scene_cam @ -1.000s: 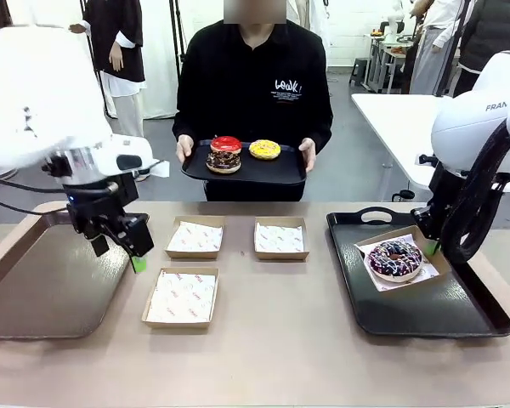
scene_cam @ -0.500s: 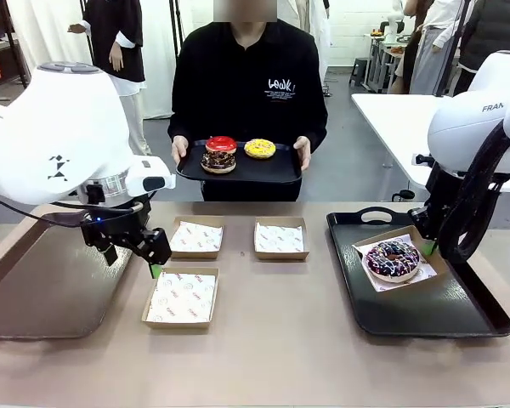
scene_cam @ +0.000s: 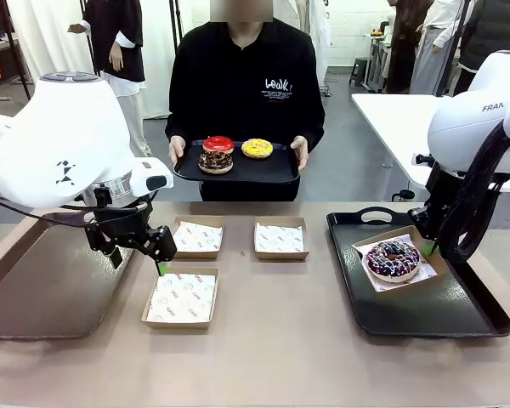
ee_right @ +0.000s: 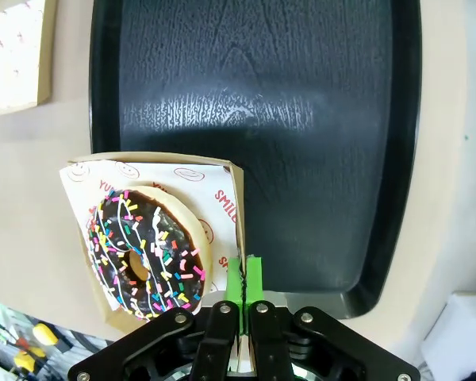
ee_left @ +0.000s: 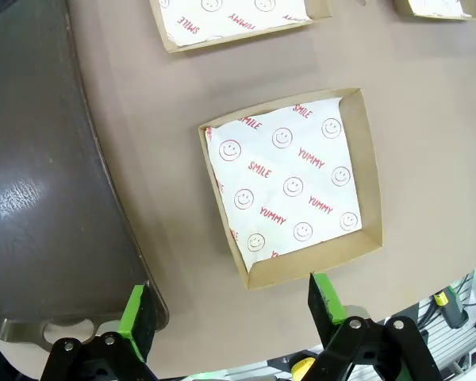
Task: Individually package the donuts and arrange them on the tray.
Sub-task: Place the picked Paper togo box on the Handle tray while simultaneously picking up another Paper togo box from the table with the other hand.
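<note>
On your left lies a smooth, dull grey-brown tray with rounded corners. The left gripper hangs with its green pads spread wide, holding nothing. In the left wrist view the pads flank the near edge of a shallow square cardboard box, lined with white paper printed with red smileys, "SMILE" and "YUMMY". A second ago this gripper was over the grey-brown tray's edge; it has since swung right to the box.

Two more lined boxes sit side by side behind it. Beyond the table, a person holds a flat black tray, now a little further left than before. On it the red-glazed donut is stacked on the chocolate sprinkled donut, with the yellow-glazed donut beside them, all well apart from both grippers.

On your right, a glossy black handled tray carries the loaded box. The right gripper has not moved, its pads pressed together on that box's thin cardboard wall. The purple-brown donut, with white icing lines and coloured sprinkles, lies in the box just beside the pads, not between them.
</note>
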